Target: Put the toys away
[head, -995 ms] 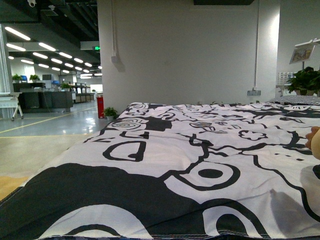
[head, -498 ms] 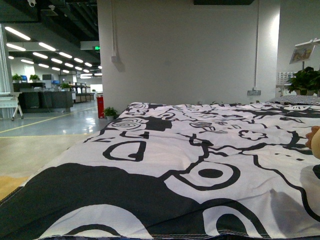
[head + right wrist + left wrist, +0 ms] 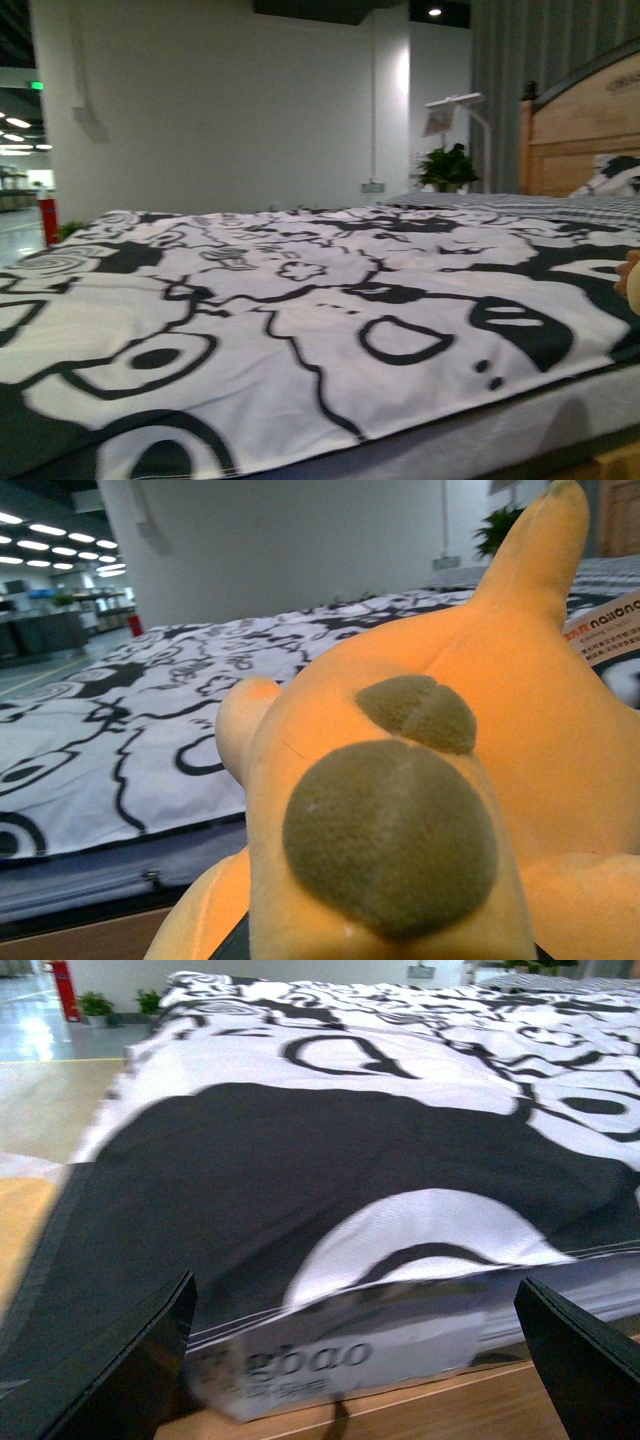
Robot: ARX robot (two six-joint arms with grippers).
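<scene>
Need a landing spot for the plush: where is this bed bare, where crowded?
The patterned bed cover lies bare across its middle and left, from the near edge back towards the white wall. The right end is crowded: the plush toy at the picture's right edge, a pillow against the wooden headboard.

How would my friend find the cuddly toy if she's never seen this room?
Look for the big black-and-white patterned bed cover in front of the wooden headboard. Over at the cover's right side is a soft toy. It is the only orange thing there, plump, with dull brown patches and a paper tag.
</scene>
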